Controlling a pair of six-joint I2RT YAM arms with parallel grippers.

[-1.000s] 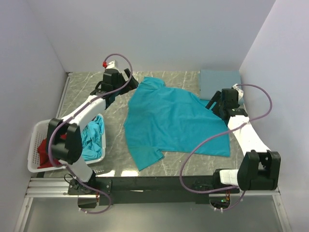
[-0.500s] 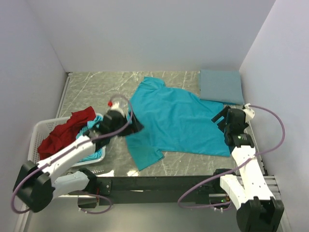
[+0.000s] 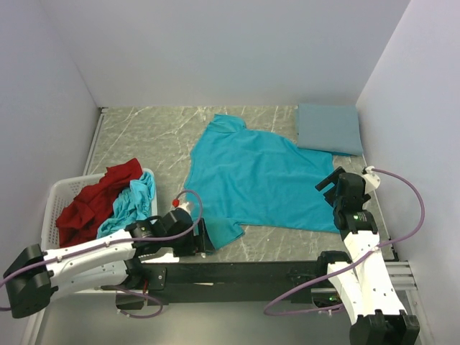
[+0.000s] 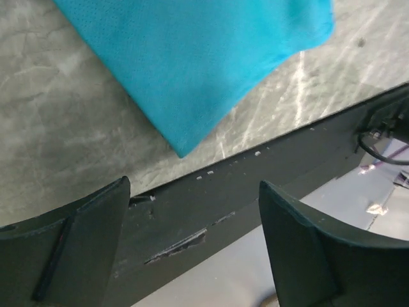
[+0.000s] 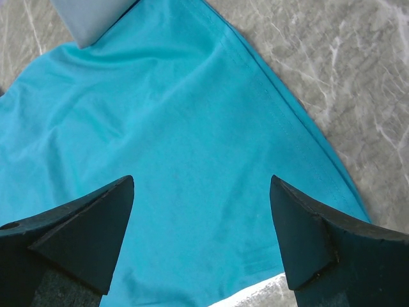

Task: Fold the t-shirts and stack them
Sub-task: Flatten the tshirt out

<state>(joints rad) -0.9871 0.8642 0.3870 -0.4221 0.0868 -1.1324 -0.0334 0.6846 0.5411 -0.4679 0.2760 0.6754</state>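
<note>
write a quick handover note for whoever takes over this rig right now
Left end effector: open, empty, low over the near table edge by the spread teal t-shirt's near sleeve.
Right end effector: open, empty, over that shirt's right edge.
Folded grey-blue t-shirt lies at the far right corner; red t-shirt and second teal t-shirt sit crumpled in the white basket.
Done: one shirt folded, one laid flat.
Left: fold the flat teal one, stack it on the grey-blue, then do the two in the basket.
</note>
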